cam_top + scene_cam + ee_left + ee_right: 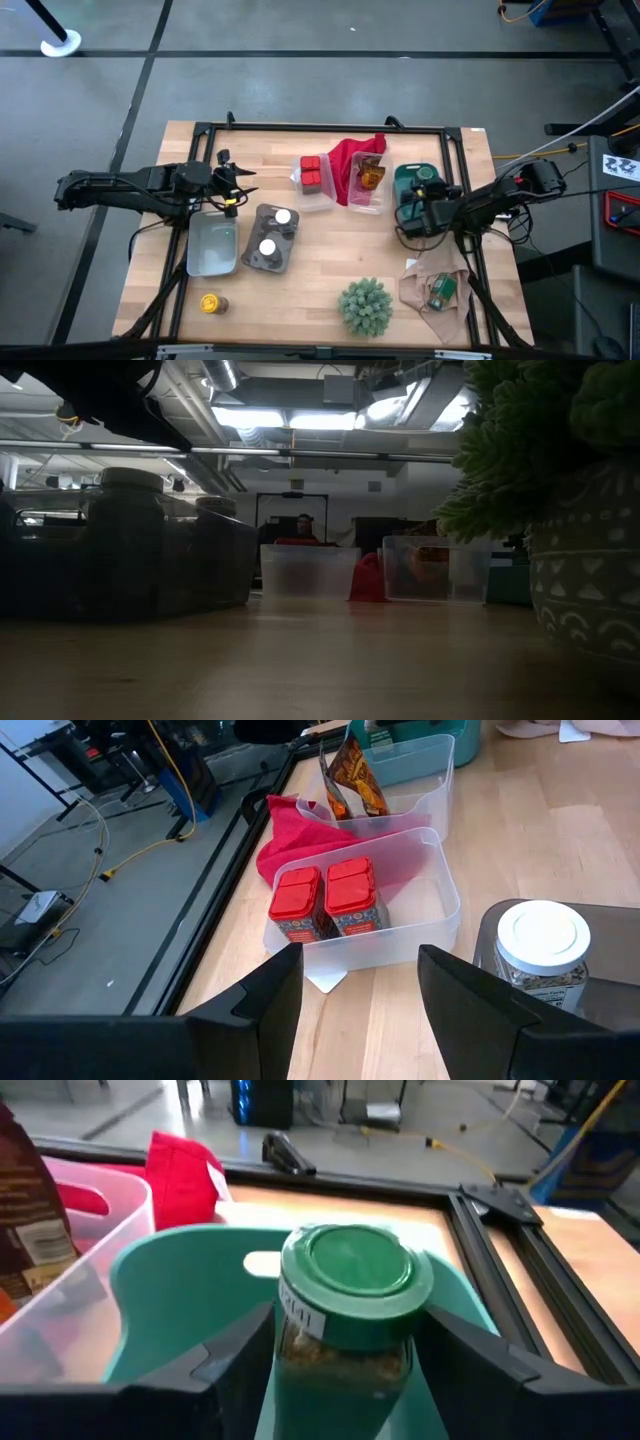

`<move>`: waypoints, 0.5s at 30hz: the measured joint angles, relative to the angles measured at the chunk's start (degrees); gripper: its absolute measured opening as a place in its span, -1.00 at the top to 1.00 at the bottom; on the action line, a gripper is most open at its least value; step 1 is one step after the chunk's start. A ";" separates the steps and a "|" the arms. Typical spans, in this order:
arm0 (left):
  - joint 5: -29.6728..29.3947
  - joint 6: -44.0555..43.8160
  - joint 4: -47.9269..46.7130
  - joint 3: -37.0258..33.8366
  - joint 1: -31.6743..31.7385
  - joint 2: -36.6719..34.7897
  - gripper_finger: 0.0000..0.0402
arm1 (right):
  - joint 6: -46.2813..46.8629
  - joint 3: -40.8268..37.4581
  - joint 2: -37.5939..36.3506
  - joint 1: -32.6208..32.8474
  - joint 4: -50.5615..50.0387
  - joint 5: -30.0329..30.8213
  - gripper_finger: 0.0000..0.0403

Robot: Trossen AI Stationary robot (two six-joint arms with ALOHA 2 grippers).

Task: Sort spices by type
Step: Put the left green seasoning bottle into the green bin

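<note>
Spices (311,173) sit binned on the wooden table (330,250); both tools' fingers apart.

I work in a lab: grey concrete floor (300,80), bright ceiling strip lights (300,420), loose yellow cables (140,855) around my bench

No wording reads clearly; the green-capped jar (346,1316) bears a white label with illegible dark digits.

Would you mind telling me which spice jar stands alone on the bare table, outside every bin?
The yellow-capped jar, alone at the table's near left corner; the white-topped jars sit in a grey tray.
</note>
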 joint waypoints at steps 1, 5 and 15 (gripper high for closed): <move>0.01 0.00 0.00 0.00 0.00 0.00 0.09 | 0.00 0.66 0.00 0.00 -0.72 -0.94 -0.17; -0.01 0.00 0.00 0.00 0.00 0.00 0.09 | -0.03 2.99 0.00 0.00 -3.04 -3.22 -0.18; -0.01 0.00 0.00 0.00 0.00 0.00 0.09 | -0.16 12.13 0.00 0.00 -14.42 -11.86 -0.18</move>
